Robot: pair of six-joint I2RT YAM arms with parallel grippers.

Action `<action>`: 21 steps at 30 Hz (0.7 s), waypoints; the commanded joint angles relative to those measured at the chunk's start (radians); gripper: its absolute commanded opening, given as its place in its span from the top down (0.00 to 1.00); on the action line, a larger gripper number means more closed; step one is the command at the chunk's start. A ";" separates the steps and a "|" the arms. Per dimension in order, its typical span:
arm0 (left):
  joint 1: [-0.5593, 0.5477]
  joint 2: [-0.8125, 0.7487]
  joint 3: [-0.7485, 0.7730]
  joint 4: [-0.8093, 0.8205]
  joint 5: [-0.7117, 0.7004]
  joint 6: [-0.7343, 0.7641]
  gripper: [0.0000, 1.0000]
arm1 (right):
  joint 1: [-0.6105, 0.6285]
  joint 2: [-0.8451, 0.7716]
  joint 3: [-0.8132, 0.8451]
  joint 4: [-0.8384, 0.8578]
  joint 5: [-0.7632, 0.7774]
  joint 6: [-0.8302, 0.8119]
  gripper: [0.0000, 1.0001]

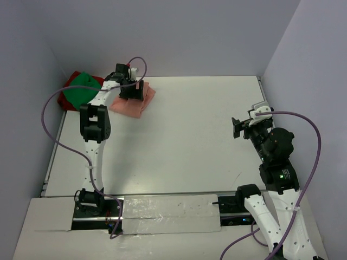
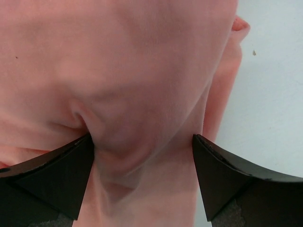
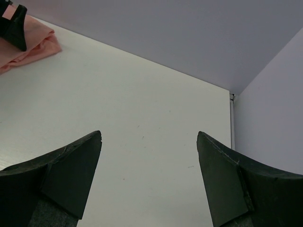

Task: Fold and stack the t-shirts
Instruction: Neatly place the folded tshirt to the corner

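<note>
The folded salmon-pink t-shirt (image 1: 135,104) lies at the far left of the table. My left gripper (image 1: 132,90) is down on it, jaws open wide, with a bunched fold of pink cloth (image 2: 132,61) lying between the fingers (image 2: 57,175). The green t-shirt (image 1: 82,89) lies on the dark red t-shirt (image 1: 67,102) in the far left corner, just left of the pink one. My right gripper (image 1: 237,128) is open and empty above the right side of the table. Its wrist view shows bare table between the jaws and the pink shirt (image 3: 33,42) far off.
The white table (image 1: 190,135) is bounded by grey walls at the back and on both sides. A taped strip (image 1: 168,214) runs along the near edge between the arm bases. The left arm's purple cable (image 1: 54,135) loops over the left edge.
</note>
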 commanded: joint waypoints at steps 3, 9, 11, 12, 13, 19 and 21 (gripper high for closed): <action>0.034 0.059 0.052 -0.101 -0.044 -0.028 0.07 | -0.001 0.005 0.005 0.015 0.015 0.010 0.12; 0.092 0.074 0.037 -0.184 -0.021 -0.014 0.07 | 0.001 -0.001 0.011 0.016 0.017 0.016 0.12; 0.126 0.054 -0.009 -0.194 -0.004 -0.016 0.07 | 0.000 -0.004 0.013 0.016 0.017 0.017 0.12; 0.135 0.028 -0.026 -0.197 0.023 -0.013 0.07 | -0.001 -0.007 0.013 0.015 0.017 0.017 0.12; 0.146 0.013 -0.046 -0.200 0.036 -0.014 0.07 | 0.000 -0.009 0.011 0.015 0.017 0.016 0.12; 0.209 -0.096 -0.223 -0.188 0.036 0.021 0.08 | 0.000 -0.024 0.014 0.016 0.015 0.016 0.12; 0.230 -0.151 -0.290 -0.113 -0.002 0.027 0.08 | -0.001 -0.032 0.014 0.015 0.014 0.016 0.12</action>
